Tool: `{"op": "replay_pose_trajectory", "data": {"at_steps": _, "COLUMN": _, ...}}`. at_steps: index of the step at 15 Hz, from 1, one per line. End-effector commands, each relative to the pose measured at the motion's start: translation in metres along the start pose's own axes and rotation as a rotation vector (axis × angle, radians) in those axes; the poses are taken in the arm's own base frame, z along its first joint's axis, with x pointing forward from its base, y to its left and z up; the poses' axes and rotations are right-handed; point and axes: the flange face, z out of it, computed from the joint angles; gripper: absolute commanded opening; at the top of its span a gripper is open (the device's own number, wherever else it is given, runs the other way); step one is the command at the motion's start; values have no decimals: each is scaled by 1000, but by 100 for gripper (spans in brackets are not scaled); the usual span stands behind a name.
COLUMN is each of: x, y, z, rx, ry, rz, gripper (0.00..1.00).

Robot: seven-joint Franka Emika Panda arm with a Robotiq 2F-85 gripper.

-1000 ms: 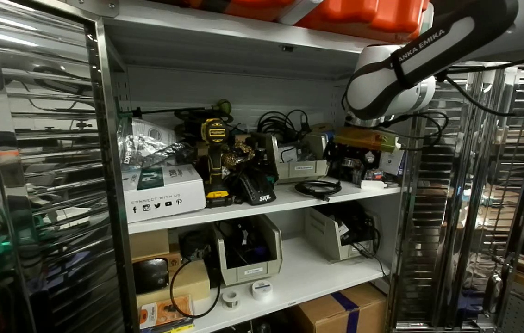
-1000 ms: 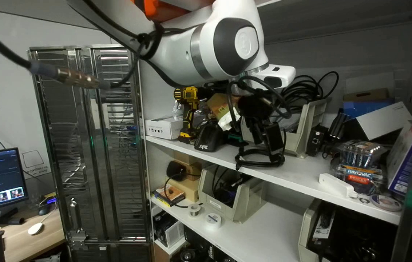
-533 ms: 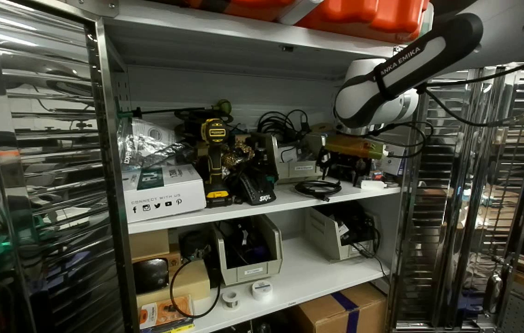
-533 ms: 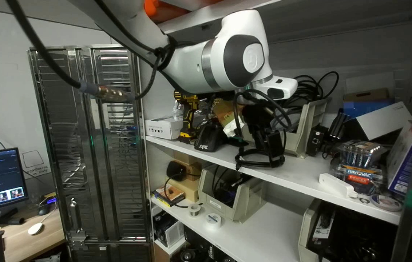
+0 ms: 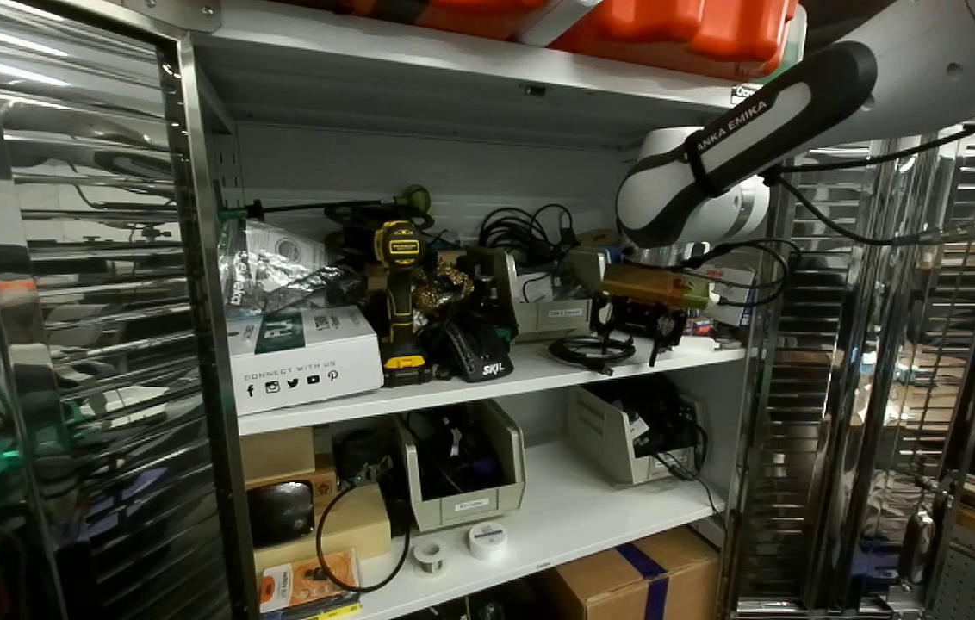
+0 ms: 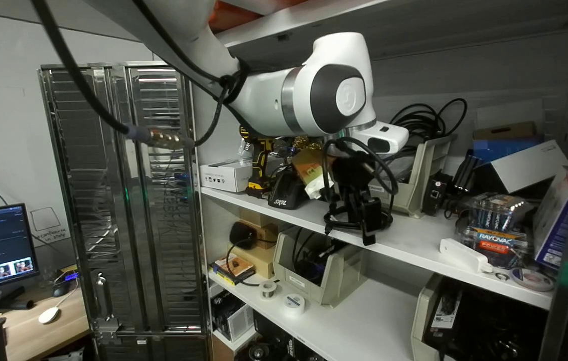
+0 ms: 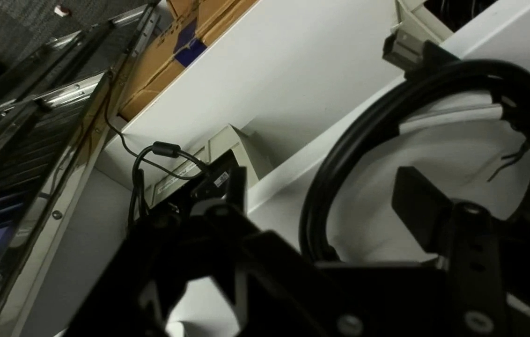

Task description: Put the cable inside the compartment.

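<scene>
The cable point(image 5: 563, 354) is a black cord coiled in loops, lying on the upper shelf board near its front edge. It also shows in an exterior view point(image 6: 334, 223), partly behind the fingers, and large in the wrist view point(image 7: 363, 135). The compartment is the beige bin just behind it, holding cables. My gripper point(image 5: 630, 344) points down at the coil. In the wrist view my gripper point(image 7: 326, 199) is open, with one strand side of the coil between the spread fingers and nothing gripped.
The beige bin point(image 5: 562, 314) with a larger cable coil point(image 5: 522, 232) stands behind. A black SKIL item point(image 5: 479, 349) lies to one side; a battery pack point(image 6: 497, 235) and white device point(image 6: 464, 255) lie to the other. A lower shelf point(image 5: 539, 508) holds more bins.
My arm and gripper have come down, shifting left in an exterior view, and the fingers have turned a little over the coil. The cable has not visibly moved.
</scene>
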Motion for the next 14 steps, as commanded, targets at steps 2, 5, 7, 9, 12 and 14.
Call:
{"op": "replay_pose_trajectory", "data": {"at_steps": 2, "x": -3, "y": -8, "z": -25, "rx": 30, "ry": 14, "rz": -23, "gripper": 40}}
{"op": "replay_pose_trajectory", "data": {"at_steps": 5, "x": -8, "y": -5, "z": -40, "rx": 33, "ry": 27, "rz": -37, "gripper": 18}}
{"op": "replay_pose_trajectory", "data": {"at_steps": 7, "x": -11, "y": 3, "z": -52, "rx": 37, "ry": 37, "rz": -42, "gripper": 3}}
{"op": "replay_pose_trajectory", "data": {"at_steps": 9, "x": -15, "y": 16, "z": -64, "rx": 44, "ry": 52, "rz": -49, "gripper": 0}}
{"op": "replay_pose_trajectory", "data": {"at_steps": 12, "x": -24, "y": 43, "z": -79, "rx": 33, "ry": 68, "rz": -53, "gripper": 3}}
{"op": "replay_pose_trajectory", "data": {"at_steps": 14, "x": -26, "y": 59, "z": -85, "rx": 31, "ry": 67, "rz": -34, "gripper": 3}}
